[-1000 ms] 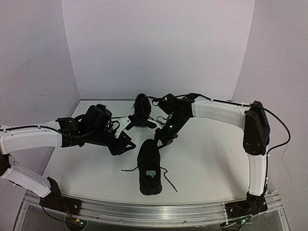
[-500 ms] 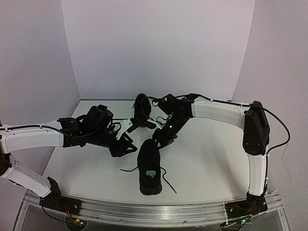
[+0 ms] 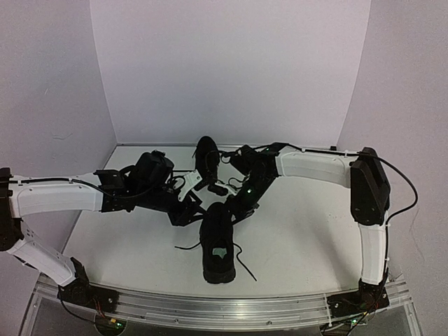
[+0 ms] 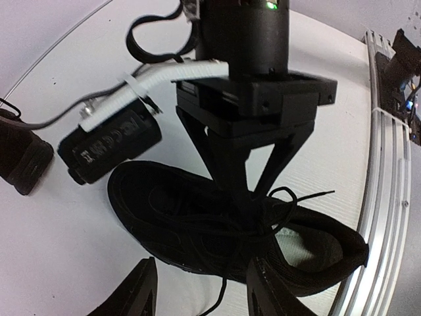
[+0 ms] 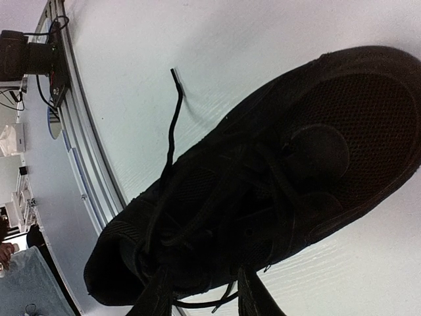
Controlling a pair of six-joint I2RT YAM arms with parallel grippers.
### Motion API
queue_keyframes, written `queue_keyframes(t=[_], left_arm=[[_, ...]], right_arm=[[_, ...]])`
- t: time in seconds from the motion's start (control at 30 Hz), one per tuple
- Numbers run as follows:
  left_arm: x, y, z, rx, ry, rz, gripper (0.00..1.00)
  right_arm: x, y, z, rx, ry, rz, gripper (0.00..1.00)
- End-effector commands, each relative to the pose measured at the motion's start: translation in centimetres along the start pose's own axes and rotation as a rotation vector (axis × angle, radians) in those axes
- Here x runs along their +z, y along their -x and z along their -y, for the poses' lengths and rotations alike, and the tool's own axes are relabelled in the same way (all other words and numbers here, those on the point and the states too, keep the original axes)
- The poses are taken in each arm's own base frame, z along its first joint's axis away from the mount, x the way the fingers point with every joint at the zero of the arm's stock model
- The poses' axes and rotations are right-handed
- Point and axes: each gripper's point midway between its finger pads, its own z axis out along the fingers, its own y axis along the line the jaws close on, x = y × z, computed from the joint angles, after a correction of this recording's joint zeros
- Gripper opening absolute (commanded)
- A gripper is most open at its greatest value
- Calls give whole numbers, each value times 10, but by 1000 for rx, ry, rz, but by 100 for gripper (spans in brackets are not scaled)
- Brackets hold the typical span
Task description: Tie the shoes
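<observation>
The near shoe [image 3: 217, 241] lies on the table with its toe away from the arm bases, a pale insole label [image 3: 221, 253] inside, and its laces loose on both sides. The far shoe [image 3: 205, 157] sits behind it. My left gripper [image 3: 190, 208] is open beside the near shoe's toe on its left; in the left wrist view [image 4: 207, 293] a loose lace [image 4: 227, 296] lies between its fingers. My right gripper [image 3: 234, 208] is low over the laces [image 5: 197, 217], its fingers apart in the right wrist view [image 5: 204, 289]. I cannot tell whether it touches them.
White walls enclose the table at the back and both sides. A metal rail [image 3: 210, 308] runs along the near edge. The two grippers are close together over the near shoe's toe. The far shoe also shows at the left edge of the left wrist view [image 4: 20, 155].
My left arm has moved right, bringing its gripper up beside the near shoe's toe. My right gripper has dropped slightly toward the same shoe.
</observation>
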Motion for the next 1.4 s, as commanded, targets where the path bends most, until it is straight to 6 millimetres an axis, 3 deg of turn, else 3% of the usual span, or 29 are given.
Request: queue_keyframes(t=[0.0, 0.07, 0.27, 0.47, 0.73, 1.37], left_arm=[[-4, 44, -8, -61, 32, 150, 48], [-1, 41, -7, -82, 27, 146, 48], [9, 33, -18, -179, 74, 120, 49], [21, 24, -21, -327, 76, 100, 50], [22, 23, -22, -477, 59, 168, 53], [41, -19, -26, -601, 102, 38, 52]], right_arm=[[9, -9, 2, 3, 27, -30, 31], [10, -8, 1, 0, 36, -29, 27], [5, -1, -5, -14, 52, -8, 0], [-6, 9, -15, -32, 64, 36, 0], [-19, 22, -31, -40, 108, 105, 0], [-25, 22, -30, -40, 80, 117, 0]])
